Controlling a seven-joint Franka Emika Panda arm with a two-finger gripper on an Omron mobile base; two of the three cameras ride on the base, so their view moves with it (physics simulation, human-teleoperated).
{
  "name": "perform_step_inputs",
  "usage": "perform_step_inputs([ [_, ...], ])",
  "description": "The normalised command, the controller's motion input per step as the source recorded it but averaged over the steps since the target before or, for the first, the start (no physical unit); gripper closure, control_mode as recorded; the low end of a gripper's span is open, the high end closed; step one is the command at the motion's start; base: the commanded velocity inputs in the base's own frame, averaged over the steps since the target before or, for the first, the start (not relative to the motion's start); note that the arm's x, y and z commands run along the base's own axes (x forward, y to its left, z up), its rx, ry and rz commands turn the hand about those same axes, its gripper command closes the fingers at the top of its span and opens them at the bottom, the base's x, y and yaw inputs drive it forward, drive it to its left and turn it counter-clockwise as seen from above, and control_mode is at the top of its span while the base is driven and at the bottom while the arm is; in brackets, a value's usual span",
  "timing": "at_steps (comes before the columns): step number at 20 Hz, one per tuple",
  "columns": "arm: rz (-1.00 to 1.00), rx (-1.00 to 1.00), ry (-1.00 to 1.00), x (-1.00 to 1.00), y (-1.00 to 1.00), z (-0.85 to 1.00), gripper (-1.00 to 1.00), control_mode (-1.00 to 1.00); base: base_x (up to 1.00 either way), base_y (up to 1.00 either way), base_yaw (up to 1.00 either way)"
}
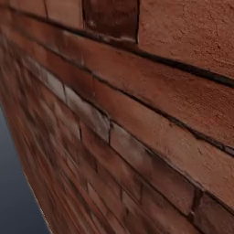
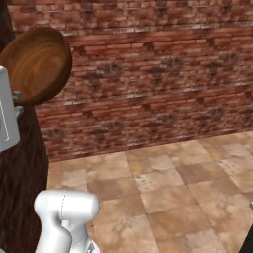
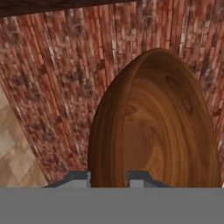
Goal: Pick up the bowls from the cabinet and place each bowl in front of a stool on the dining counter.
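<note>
The brick wall [image 2: 158, 74] is the biggest thing before me; it runs across the far side, and in the left base view it stands very close [image 1: 137, 114]. Below it, the floor of tan stone tiles [image 2: 173, 192] comes toward the near side and to the right. At the left edge there is a dark wooden panel [image 2: 20, 188], from the floor up. My white arm [image 2: 64, 217] rises at the near left. High on the left, in front of the wall, I hold the reddish-brown wooden bowl [image 2: 37, 64] in the air, tipped on its side with the hollow facing outward. My end effector [image 3: 108, 177] is narrow, its two fingers [image 3: 78, 178] clamped on the rim of the bowl [image 3: 157, 131].
</note>
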Motion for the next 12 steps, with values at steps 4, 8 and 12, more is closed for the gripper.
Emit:
perform_step_inputs([
  [4,0.00,0.00,0.00,0.00,0.00,0.00,1.00,1.00,1.00,0.00,-0.36],
  [8,0.00,0.00,0.00,0.00,0.00,0.00,1.00,1.00,1.00,0.00,-0.40],
  [12,0.00,0.00,0.00,0.00,0.00,0.00,1.00,1.00,1.00,0.00,-0.48],
])
